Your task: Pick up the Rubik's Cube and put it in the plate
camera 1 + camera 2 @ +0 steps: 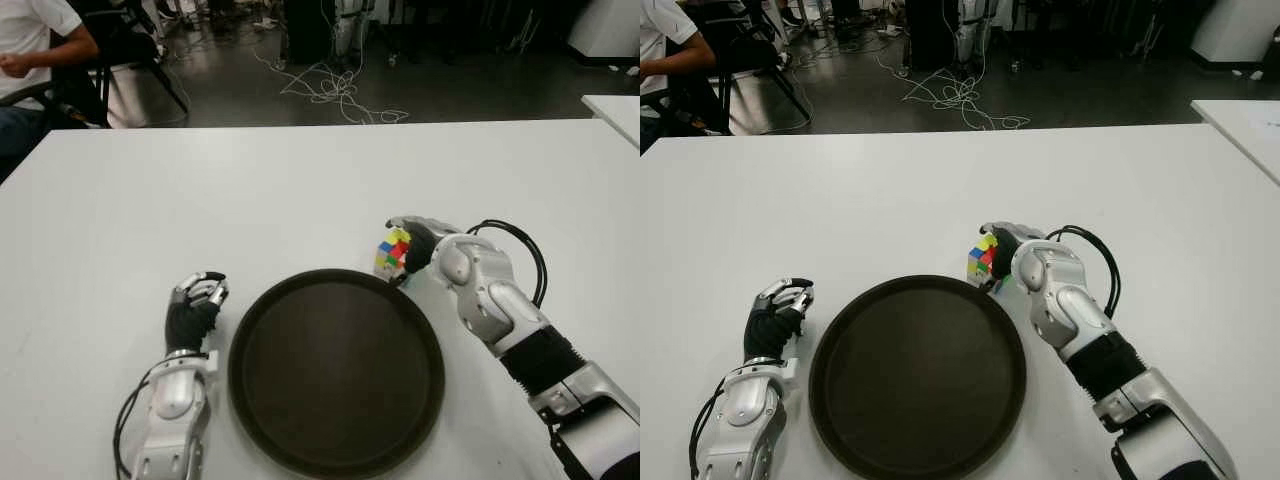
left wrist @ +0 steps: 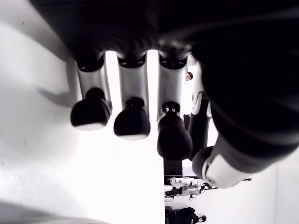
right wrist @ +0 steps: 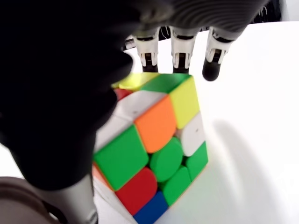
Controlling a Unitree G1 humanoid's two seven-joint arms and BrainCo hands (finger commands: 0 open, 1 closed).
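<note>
The right hand reaches forward and inward across the white bench, its forearm angled from the near right corner toward the middle, wrist bent so the palm faces the robot's left. Its fingers reach past the far side of the cube while the thumb is on the near side, but the hand is open and not grasping the cube. The cube sits at the hand's inner side, turned at an angle, and whether it touches the bench I cannot tell. Just below and inward of the hand lies the dark round plate, its far rim just beside the cube; the cube is outside the rim, not in the plate. The left hand shows on the plate's other side, near its left rim, forearm pointing straight ahead; its fingers are curled down and hold nothing. Ahead of both hands the bench runs bare to its far edge, and to the right of the right arm there is open surface out to the bench's side. A black cable loops at the right wrist. Beyond the far edge, a seated person shows at the far left and loose cords lie on the floor.
</note>
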